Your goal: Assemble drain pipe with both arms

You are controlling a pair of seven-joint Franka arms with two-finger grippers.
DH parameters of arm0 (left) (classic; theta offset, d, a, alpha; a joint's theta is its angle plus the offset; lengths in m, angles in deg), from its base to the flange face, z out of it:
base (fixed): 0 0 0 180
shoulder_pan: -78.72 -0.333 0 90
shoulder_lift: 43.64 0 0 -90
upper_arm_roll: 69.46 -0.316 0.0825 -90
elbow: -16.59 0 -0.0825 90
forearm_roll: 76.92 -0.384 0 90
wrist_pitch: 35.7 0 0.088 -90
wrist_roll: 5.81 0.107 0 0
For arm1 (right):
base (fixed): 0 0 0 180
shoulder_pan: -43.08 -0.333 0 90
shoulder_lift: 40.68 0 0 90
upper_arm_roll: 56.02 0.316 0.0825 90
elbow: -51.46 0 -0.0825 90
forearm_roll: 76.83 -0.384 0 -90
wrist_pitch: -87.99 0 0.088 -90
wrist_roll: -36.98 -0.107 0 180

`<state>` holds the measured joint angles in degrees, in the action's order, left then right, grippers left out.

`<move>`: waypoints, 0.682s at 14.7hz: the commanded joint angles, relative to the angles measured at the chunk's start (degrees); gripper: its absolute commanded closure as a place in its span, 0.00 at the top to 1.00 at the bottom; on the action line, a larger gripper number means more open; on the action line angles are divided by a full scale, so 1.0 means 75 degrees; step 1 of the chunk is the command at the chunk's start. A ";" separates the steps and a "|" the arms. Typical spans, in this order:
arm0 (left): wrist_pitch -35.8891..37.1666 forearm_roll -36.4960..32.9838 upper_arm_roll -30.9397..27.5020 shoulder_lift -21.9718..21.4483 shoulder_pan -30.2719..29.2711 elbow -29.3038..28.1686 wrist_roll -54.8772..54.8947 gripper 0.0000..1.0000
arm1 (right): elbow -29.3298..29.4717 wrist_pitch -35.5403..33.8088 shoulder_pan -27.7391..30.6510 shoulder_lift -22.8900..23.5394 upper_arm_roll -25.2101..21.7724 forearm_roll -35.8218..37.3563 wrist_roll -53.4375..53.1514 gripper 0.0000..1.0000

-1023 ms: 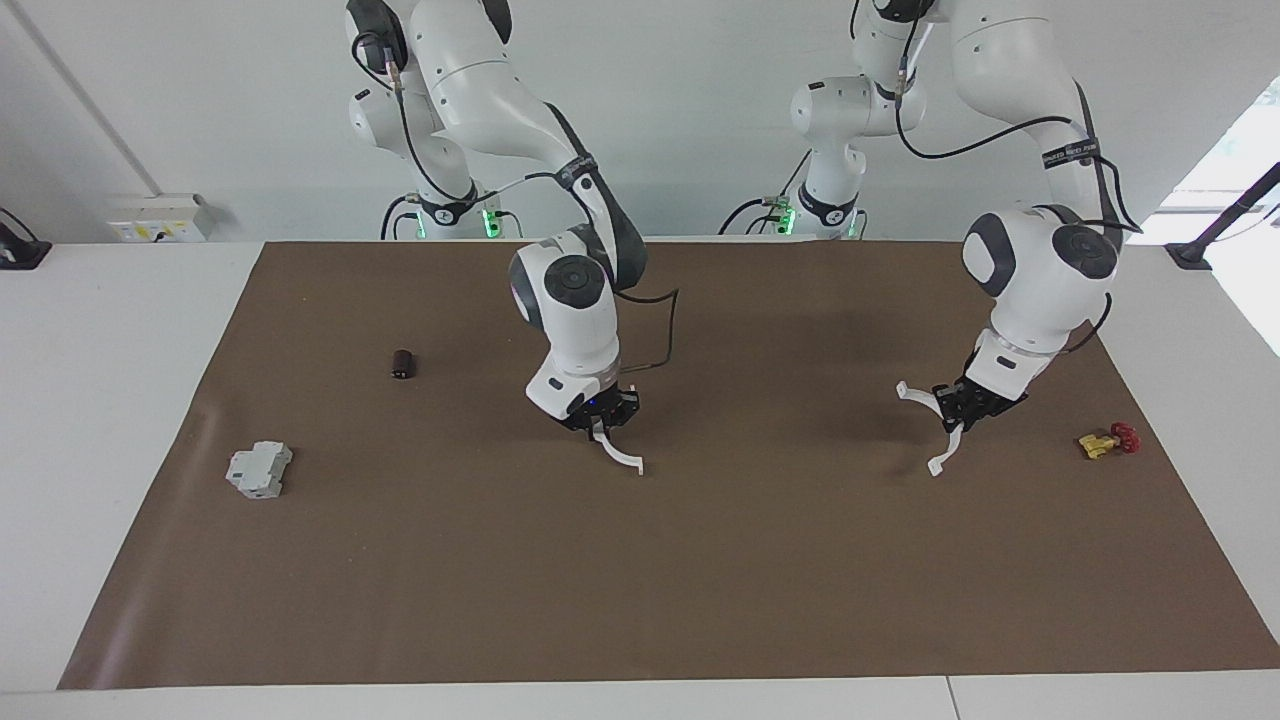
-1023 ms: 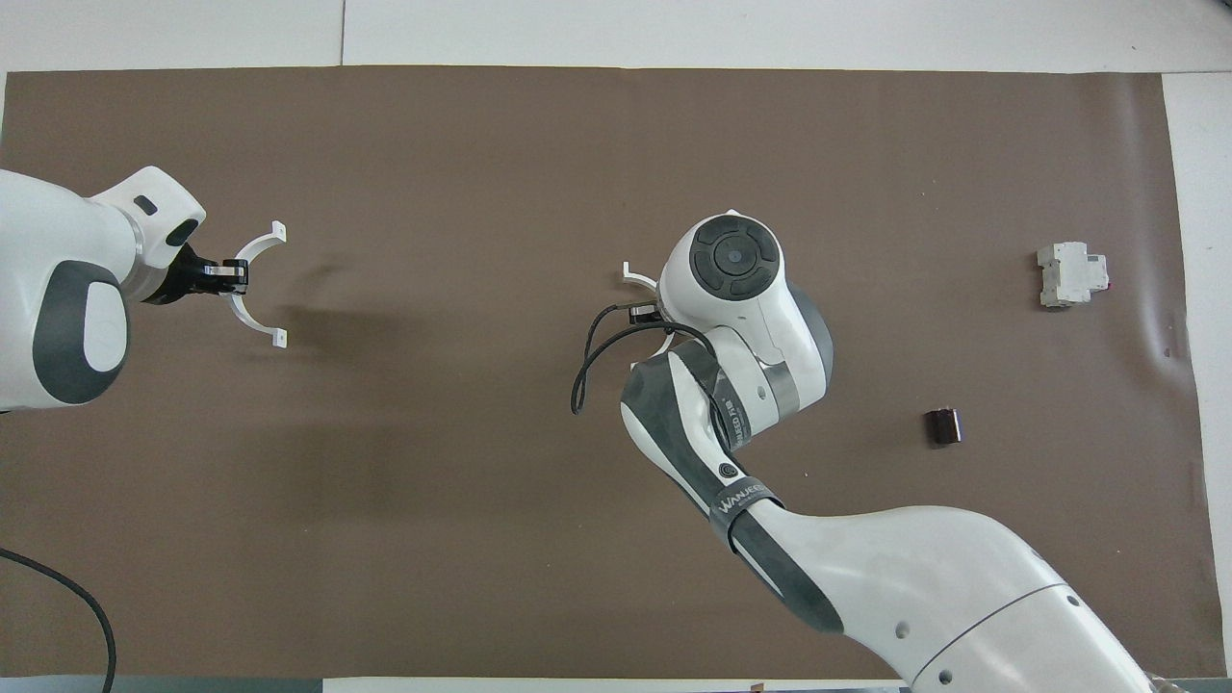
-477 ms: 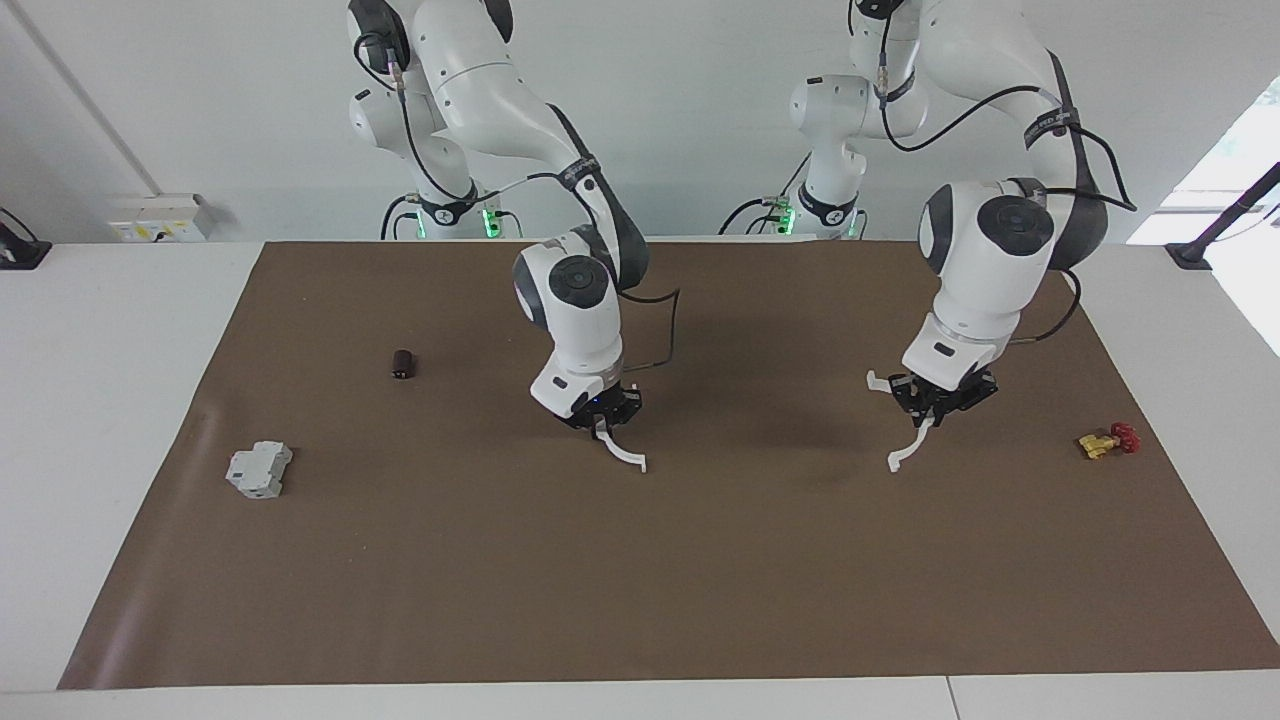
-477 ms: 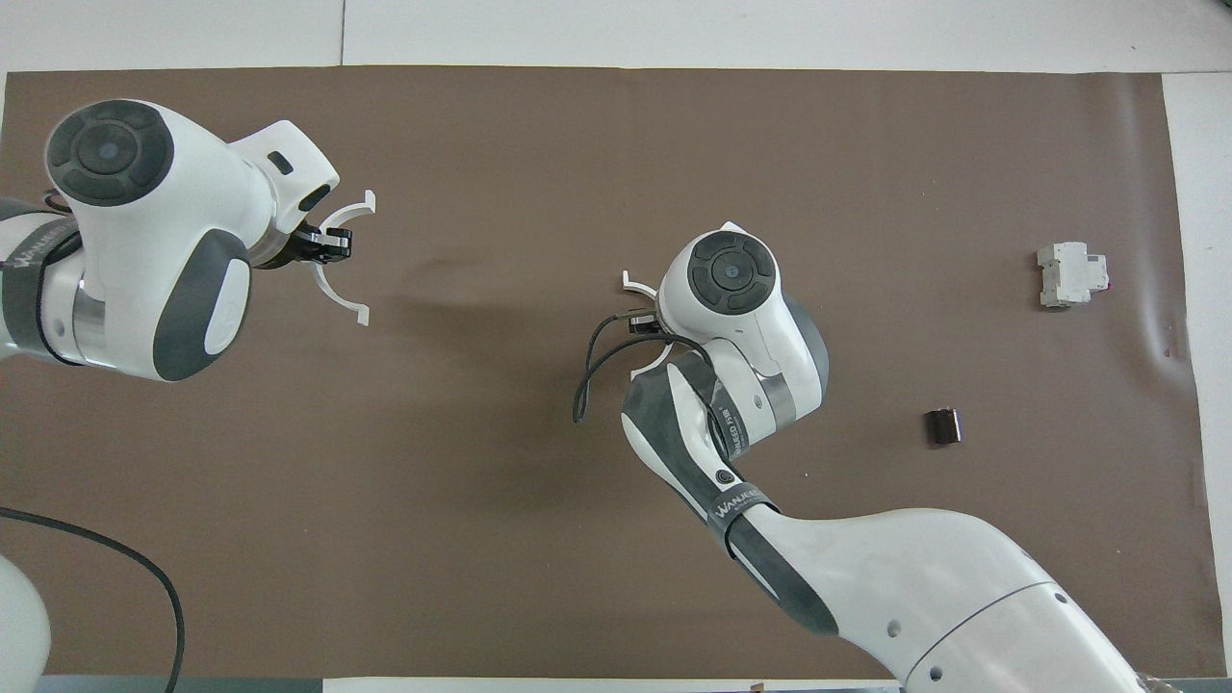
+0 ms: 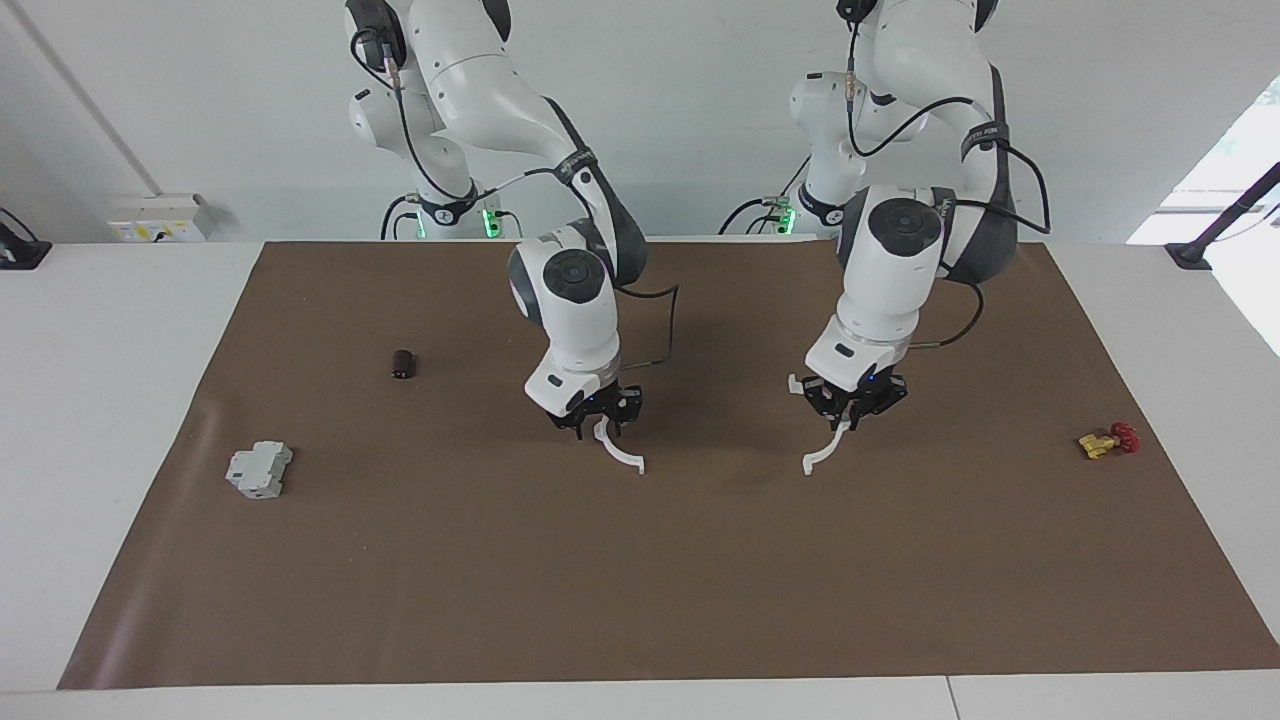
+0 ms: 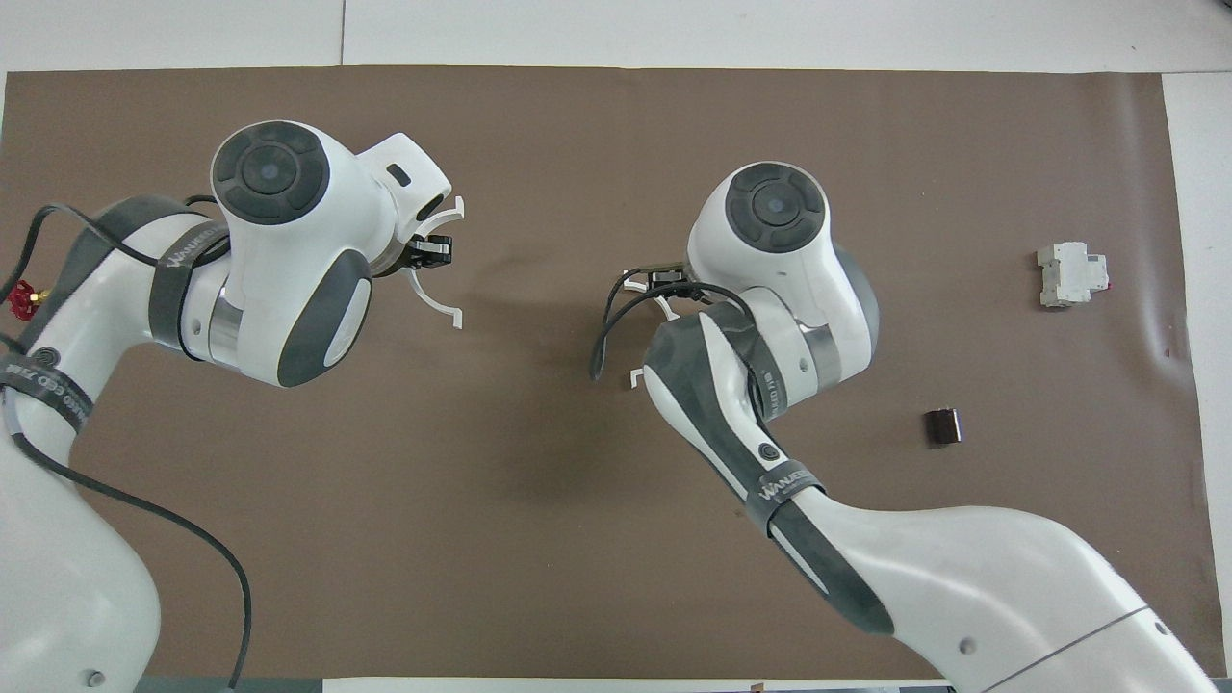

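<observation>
The drain pipe is in two white half-ring arcs, one held above the brown mat, the other lying on it. My left gripper (image 5: 851, 408) is shut on one arc (image 5: 822, 452), which hangs down from it over the middle of the mat; both show in the overhead view, gripper (image 6: 438, 252) and arc (image 6: 435, 302). My right gripper (image 5: 597, 413) is open above the other arc (image 5: 622, 458), also over the middle. In the overhead view the right wrist hides most of that gripper (image 6: 664, 281) and only the arc's end tabs (image 6: 632, 282) show. The two arcs are apart, with open mat between them.
A grey boxy block (image 5: 259, 470) lies toward the right arm's end of the mat, with a small dark cylinder (image 5: 403, 364) nearer to the robots. A yellow-and-red valve (image 5: 1108, 440) lies toward the left arm's end. The brown mat (image 5: 640, 580) covers the table.
My left arm has swung its arc from the left arm's end of the mat toward the middle, closing on the right gripper. The right gripper has risen off its arc.
</observation>
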<state>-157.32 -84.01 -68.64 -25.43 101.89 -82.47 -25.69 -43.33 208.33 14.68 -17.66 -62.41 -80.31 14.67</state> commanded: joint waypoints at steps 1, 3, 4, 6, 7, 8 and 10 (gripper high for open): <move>-0.0002 0.0055 -0.0098 0.0723 0.0577 0.0551 -0.0570 0.00 | -0.0053 -0.0867 0.0877 -0.0887 0.0032 0.0018 -0.0003 1.00; -0.0235 0.0055 -0.0098 0.0947 0.0835 0.0681 -0.0911 0.00 | 0.0040 -0.1756 0.1452 -0.1391 0.0043 -0.0017 0.0416 1.00; -0.0318 0.0055 -0.0098 0.0982 0.0941 0.0669 -0.1028 0.00 | 0.0226 -0.2294 0.1652 -0.1579 0.0020 -0.0006 0.0721 1.00; -0.0610 0.0067 -0.0098 0.1170 0.1175 0.0681 -0.1274 0.00 | 0.0777 -0.3326 0.2190 -0.1803 0.0020 -0.0006 0.1283 1.00; -0.0716 0.0067 -0.0098 0.1298 0.1292 0.0681 -0.1403 0.00 | 0.0942 -0.3702 0.2378 -0.1955 0.0020 0.0006 0.1518 1.00; -0.0880 0.0067 -0.0098 0.1345 0.1363 0.0669 -0.1520 0.00 | 0.1036 -0.3984 0.2543 -0.2095 0.0008 0.0006 0.1741 1.00; -0.1068 0.0032 -0.0098 0.1334 0.1457 0.0529 -0.1580 0.00 | 0.1131 -0.4501 0.2802 -0.2377 -0.0061 0.0053 0.2478 1.00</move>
<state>-164.08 -84.01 -68.54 -16.07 111.63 -78.88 -36.60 -35.69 177.40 34.29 -34.45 -62.86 -80.21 28.98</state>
